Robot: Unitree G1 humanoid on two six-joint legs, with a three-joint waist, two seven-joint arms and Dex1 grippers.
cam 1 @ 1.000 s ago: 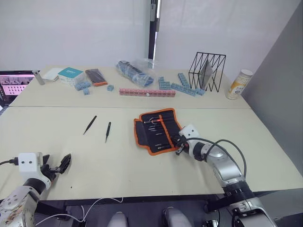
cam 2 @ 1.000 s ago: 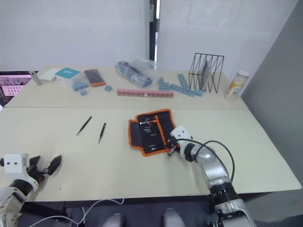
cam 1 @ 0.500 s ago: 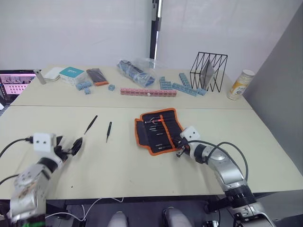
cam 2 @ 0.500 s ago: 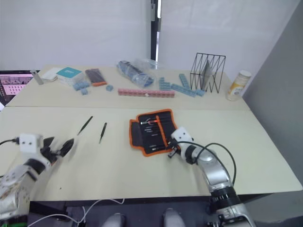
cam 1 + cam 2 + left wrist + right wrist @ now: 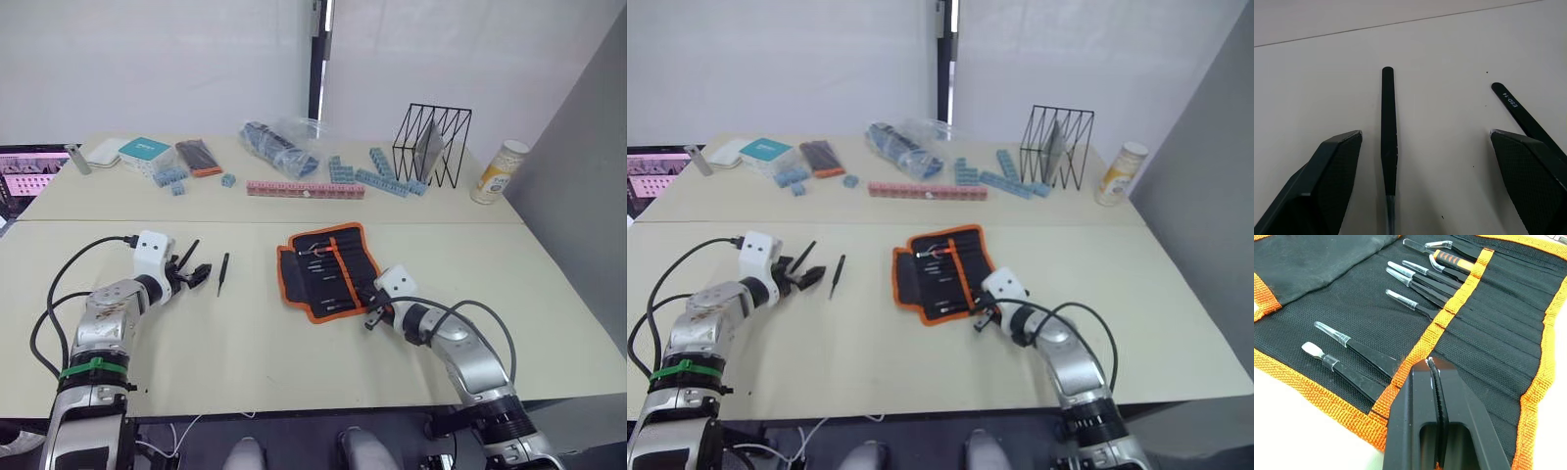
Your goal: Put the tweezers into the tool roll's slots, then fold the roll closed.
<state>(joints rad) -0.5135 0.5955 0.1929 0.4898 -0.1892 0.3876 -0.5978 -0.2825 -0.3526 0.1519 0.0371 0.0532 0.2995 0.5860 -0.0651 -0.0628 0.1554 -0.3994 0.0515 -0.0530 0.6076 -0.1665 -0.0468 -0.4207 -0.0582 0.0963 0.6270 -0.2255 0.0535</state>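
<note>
The tool roll (image 5: 328, 269) lies open on the near table, black with orange trim and an orange centre strip (image 5: 1449, 313). Several capped tweezers (image 5: 1359, 350) sit in its slots (image 5: 1488, 362). Two loose black tweezers lie to its left, one (image 5: 223, 272) nearer the roll and one (image 5: 187, 253) further left. My left gripper (image 5: 192, 273) is open and low over the table at these two. In the left wrist view one tweezer (image 5: 1388, 147) lies between the fingers and the other (image 5: 1520, 115) beside one finger. My right gripper (image 5: 369, 314) is shut at the roll's near right corner, fingertips (image 5: 1429, 363) over the orange strip.
On the far table stand a pink block row (image 5: 304, 190), blue blocks and a bag (image 5: 279, 147), a black wire rack (image 5: 429, 147), a can (image 5: 500, 173), a teal box (image 5: 145, 152) and a flat black-and-orange packet (image 5: 199, 159). A screen (image 5: 29, 171) is at the far left.
My left arm has swung from the table's front left edge forward and right to the two loose tweezers. The right gripper has stayed at the roll's corner.
</note>
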